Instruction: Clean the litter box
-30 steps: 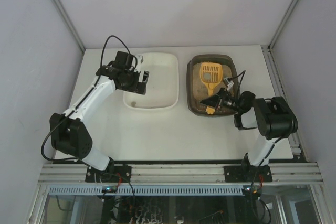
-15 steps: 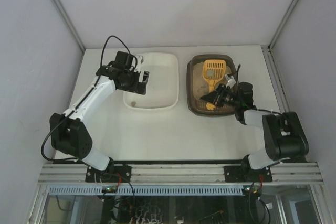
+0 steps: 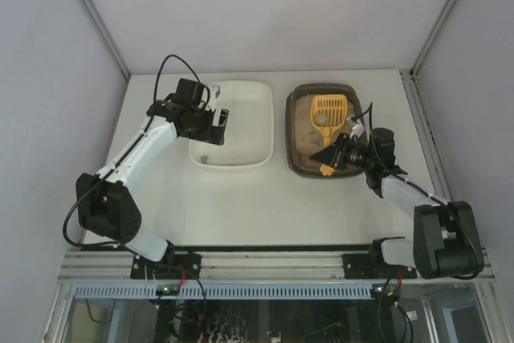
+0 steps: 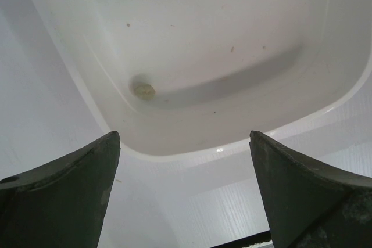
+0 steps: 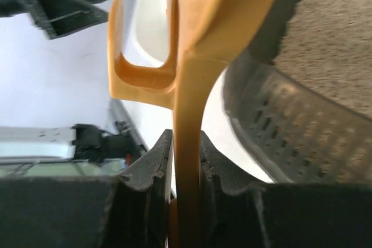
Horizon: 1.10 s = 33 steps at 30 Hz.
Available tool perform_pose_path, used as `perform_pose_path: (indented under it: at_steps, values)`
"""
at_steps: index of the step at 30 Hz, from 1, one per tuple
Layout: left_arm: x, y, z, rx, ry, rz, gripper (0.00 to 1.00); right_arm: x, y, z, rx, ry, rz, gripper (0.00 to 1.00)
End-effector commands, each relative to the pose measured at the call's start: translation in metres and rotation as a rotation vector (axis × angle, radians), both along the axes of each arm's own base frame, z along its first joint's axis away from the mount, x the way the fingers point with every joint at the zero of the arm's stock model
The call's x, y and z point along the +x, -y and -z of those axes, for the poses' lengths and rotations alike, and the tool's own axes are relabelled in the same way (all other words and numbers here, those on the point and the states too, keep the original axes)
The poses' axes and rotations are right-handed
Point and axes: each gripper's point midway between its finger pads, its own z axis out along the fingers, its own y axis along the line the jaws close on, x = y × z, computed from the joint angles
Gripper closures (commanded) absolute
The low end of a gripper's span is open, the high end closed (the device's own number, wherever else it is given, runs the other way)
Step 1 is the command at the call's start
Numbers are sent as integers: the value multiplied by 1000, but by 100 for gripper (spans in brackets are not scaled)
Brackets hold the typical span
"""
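The dark brown litter box (image 3: 293, 130) holds beige sandy litter (image 5: 337, 50) and stands right of the white tub (image 3: 257, 130). A yellow slotted scoop (image 3: 328, 112) lies over the litter, head toward the back. My right gripper (image 3: 336, 153) is shut on the scoop's handle (image 5: 187, 161) at the box's near right side. My left gripper (image 3: 218, 122) hangs open over the tub's left part with nothing between its fingers. One small clump (image 4: 143, 90) rests on the tub's floor (image 4: 232, 21).
The two containers sit side by side at the back of the white table (image 3: 241, 206). Grey walls close in the left, right and back. A metal rail (image 3: 273, 263) runs along the near edge.
The right arm has kept its gripper at the box and its forearm has swung; the scoop shifted slightly within the litter box. The left arm has not moved.
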Motion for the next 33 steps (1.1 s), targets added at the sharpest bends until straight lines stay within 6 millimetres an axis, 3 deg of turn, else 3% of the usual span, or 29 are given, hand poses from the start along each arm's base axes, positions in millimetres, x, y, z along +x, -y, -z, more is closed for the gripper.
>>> perform_pose_path:
  at_steps: [1, 11, 18, 22, 30, 33]
  values:
    - [-3, -1, -8, -14, 39, 18, 4, -18, -16, -56, 238, 105, -155, 100]
    - [-3, 0, -8, -20, 36, 23, 4, -35, -20, -123, 484, 173, -269, 100]
    - [-3, 2, -8, -27, 35, 27, 4, -34, -24, -128, 495, 199, -257, 100]
    - [-4, 3, -8, -33, 30, 32, 4, -40, -24, -142, 490, 281, -258, 100]
    - [-6, 3, -8, -34, 28, 36, 4, -2, -6, -139, 607, 132, -67, 100]
    - [-6, 3, -7, -36, 26, 36, 4, -4, -21, -137, 597, 94, -146, 100]
